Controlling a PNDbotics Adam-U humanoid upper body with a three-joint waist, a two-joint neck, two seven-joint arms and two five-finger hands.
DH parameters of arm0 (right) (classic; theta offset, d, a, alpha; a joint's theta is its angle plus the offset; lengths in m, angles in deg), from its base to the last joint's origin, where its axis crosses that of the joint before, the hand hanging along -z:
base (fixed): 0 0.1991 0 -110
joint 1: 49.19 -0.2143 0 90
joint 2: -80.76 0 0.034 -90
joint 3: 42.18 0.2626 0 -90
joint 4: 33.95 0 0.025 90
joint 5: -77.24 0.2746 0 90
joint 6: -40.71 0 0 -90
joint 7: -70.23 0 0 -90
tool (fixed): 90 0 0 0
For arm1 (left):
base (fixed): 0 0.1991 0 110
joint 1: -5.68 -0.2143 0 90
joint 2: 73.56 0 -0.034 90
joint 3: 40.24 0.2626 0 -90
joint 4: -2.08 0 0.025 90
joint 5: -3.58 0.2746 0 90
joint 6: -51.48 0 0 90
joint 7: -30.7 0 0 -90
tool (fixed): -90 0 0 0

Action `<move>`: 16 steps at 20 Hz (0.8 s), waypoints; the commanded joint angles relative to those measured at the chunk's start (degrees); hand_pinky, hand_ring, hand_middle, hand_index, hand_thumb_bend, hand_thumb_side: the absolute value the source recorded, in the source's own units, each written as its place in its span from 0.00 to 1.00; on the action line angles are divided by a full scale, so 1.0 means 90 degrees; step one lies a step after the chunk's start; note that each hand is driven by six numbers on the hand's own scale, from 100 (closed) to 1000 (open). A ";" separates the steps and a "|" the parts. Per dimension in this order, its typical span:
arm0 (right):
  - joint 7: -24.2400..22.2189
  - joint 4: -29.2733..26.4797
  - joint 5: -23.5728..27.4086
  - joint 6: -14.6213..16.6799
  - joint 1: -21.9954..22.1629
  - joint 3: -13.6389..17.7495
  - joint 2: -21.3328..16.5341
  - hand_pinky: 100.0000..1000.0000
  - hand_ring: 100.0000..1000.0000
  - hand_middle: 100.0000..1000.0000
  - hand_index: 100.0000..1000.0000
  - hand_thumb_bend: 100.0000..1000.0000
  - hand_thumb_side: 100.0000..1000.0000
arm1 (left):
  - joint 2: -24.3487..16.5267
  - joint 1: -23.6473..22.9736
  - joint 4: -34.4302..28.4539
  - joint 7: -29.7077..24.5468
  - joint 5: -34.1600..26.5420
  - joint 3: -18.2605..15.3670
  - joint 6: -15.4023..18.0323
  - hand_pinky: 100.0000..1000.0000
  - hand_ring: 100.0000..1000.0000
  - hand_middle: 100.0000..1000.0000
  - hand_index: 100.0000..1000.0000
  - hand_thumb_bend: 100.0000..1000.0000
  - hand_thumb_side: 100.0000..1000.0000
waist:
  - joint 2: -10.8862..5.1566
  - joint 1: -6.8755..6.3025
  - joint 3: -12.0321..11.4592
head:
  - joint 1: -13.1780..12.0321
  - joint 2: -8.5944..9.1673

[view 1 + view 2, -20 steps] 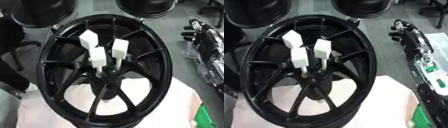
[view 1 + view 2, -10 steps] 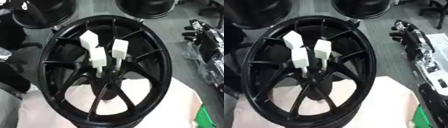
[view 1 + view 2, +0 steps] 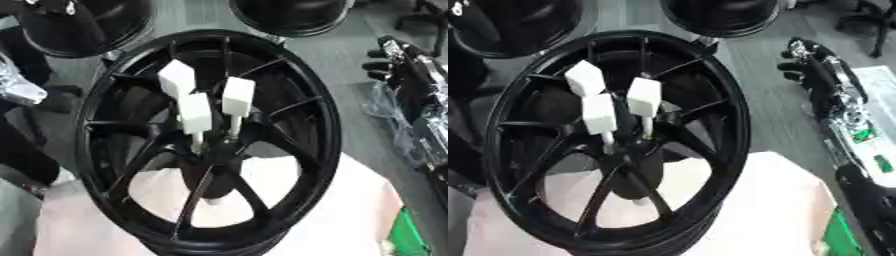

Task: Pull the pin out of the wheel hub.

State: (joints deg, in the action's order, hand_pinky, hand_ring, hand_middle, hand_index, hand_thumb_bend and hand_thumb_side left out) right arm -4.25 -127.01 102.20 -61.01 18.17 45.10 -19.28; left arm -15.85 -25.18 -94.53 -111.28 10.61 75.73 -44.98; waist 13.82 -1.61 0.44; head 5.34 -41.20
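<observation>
A black spoked wheel [image 3: 306, 150] stands tilted on a pale cloth. Three pins with white block heads rise from its hub [image 3: 214, 150]: one at the upper left [image 3: 176, 79], one in the middle [image 3: 195, 112] and one on the right [image 3: 238, 96]. My right hand [image 3: 800, 65] lies at the right edge, clear of the rim, fingers relaxed and pointing left, holding nothing. A silver part of my left hand [image 3: 17, 86] shows at the left edge, outside the rim; its shape is unclear.
Two more black wheels [image 3: 83, 25] [image 3: 289, 15] lie beyond on the grey floor. The pale cloth [image 3: 350, 210] covers the surface under the wheel. A green object [image 3: 409, 235] sits at the lower right. My right arm [image 3: 850, 115] runs down the right side.
The silver part at the left edge has come into view and moved down. The pins, the wheel and my right hand stand as before.
</observation>
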 commanded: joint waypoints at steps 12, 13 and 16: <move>-0.0046 -0.0052 -0.0012 -0.0015 -0.0135 -0.0017 -0.0122 0.80 0.67 0.65 0.81 0.00 0.52 | 0.1028 0.1073 0.1100 0.0001 0.0322 0.0575 0.0423 0.86 0.83 0.79 0.84 0.54 0.37 | -0.0126 0.0002 0.0202 | 0.0136 0.0111; -0.0048 -0.0053 -0.0009 -0.0017 -0.0146 -0.0020 -0.0114 0.80 0.67 0.65 0.81 0.00 0.52 | 0.1091 0.1113 0.1170 0.0001 0.0346 0.0604 0.0445 0.86 0.83 0.79 0.84 0.54 0.37 | -0.0119 0.0000 0.0222 | 0.0134 0.0121; -0.0052 -0.0056 -0.0003 -0.0021 -0.0163 -0.0025 -0.0099 0.80 0.67 0.65 0.81 0.00 0.52 | 0.1235 0.1203 0.1335 0.0001 0.0411 0.0646 0.0518 0.86 0.83 0.79 0.84 0.54 0.38 | -0.0101 -0.0006 0.0266 | 0.0118 0.0145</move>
State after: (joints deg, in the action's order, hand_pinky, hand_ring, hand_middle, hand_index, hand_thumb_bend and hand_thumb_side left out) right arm -4.55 -127.00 102.20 -61.29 17.58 44.60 -19.20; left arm -4.39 -15.92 -82.79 -111.33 13.92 81.89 -40.71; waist 13.84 -1.77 2.83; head 6.41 -40.62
